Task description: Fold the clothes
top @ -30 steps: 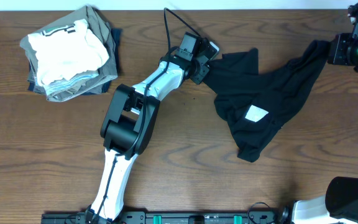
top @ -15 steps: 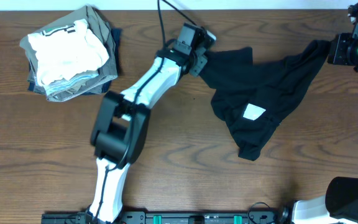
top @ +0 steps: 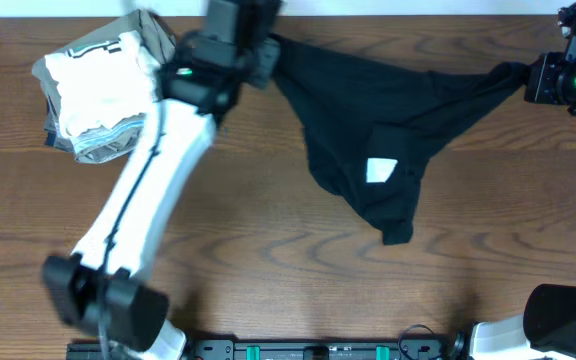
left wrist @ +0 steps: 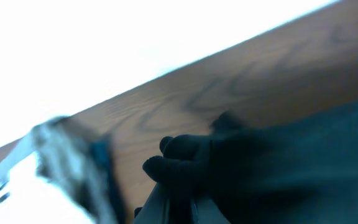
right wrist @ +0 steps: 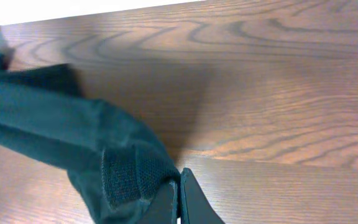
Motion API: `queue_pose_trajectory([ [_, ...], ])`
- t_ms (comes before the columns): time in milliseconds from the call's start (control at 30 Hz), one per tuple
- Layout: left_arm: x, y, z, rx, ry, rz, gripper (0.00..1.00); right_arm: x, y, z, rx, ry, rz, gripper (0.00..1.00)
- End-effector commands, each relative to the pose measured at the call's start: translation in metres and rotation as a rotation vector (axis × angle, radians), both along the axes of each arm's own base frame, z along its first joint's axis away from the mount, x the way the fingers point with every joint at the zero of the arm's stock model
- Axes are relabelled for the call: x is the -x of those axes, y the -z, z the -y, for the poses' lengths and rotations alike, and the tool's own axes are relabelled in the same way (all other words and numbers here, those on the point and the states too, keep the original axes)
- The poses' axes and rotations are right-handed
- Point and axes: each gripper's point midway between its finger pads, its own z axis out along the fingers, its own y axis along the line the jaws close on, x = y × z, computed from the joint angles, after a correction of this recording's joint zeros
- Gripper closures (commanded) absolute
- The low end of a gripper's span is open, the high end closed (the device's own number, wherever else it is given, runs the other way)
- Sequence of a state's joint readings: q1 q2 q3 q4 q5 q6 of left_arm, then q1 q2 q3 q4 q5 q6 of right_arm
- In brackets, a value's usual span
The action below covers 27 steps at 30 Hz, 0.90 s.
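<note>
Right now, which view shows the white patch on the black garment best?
Overhead: the white patch shows whole, near the middle of the black garment. Left and right wrist views show black fabric close up, no patch.

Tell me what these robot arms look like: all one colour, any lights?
Two colours. The left arm has slim white links between bulky rounded black joints, and a small green light near its black wrist. The right arm shows a rounded black joint, a white segment and a black wrist block with a green light. The right gripper has thin, dark fingers.
</note>
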<state>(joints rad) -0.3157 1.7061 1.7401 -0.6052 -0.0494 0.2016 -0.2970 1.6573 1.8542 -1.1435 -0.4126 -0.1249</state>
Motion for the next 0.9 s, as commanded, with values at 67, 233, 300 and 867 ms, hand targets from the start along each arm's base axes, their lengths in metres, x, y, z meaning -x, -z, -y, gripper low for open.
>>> queue_pose_trajectory([
  [67,0.031,-0.069,-0.052,0.076,-0.140,0.109,0.94,0.022,-0.048,-0.017,0.005,-0.045,0.126,0.99],
  [233,0.067,-0.108,-0.071,0.106,-0.170,0.176,0.94,0.056,-0.096,-0.025,0.052,-0.026,0.256,0.99],
  [300,0.083,-0.122,-0.074,0.115,-0.169,0.203,0.94,0.073,-0.118,-0.024,0.085,0.009,0.314,0.99],
  [867,0.208,-0.203,-0.096,0.255,-0.165,0.412,0.94,0.189,-0.221,-0.013,0.307,0.240,0.606,0.99],
])
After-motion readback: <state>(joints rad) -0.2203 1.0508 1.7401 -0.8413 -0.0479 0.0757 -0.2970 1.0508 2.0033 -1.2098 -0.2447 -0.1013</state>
